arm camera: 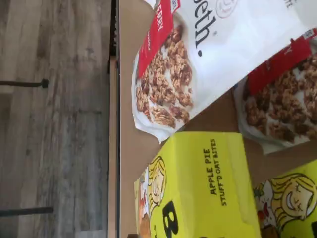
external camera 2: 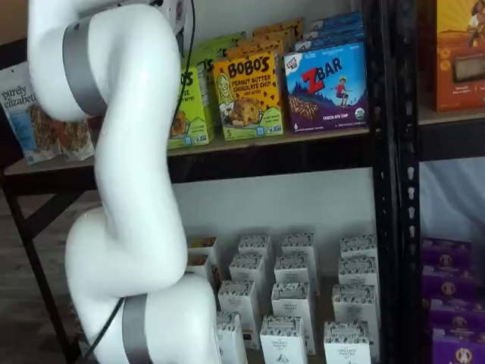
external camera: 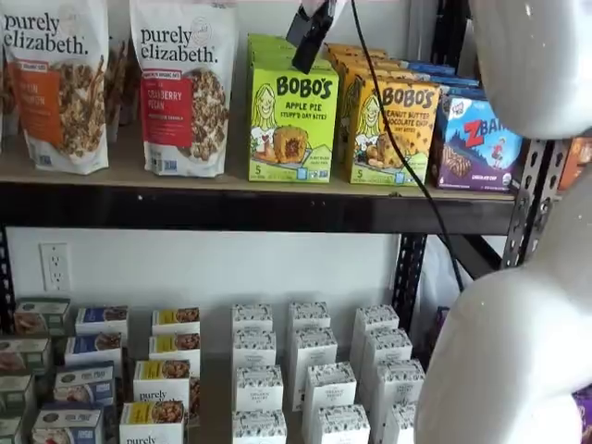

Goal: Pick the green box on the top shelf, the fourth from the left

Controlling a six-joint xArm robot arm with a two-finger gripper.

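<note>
One black-fingered claw (external camera: 309,35) hangs from above, jaws apart and empty, poised just over the lime-green upright Bobo's Apple Pie carton (external camera: 291,116). That carton stands directly beneath it, on the light tan top shelf (external camera: 231,180), a white granola pouch (external camera: 183,83) beside. This looks like the approach; next, descend squarely and straddle the carton's top.

green box (external camera 2: 188,106) half behind the arm (external camera 2: 129,174), fingers (external camera: 310,35) cut off at top edge, gap unseen
</note>
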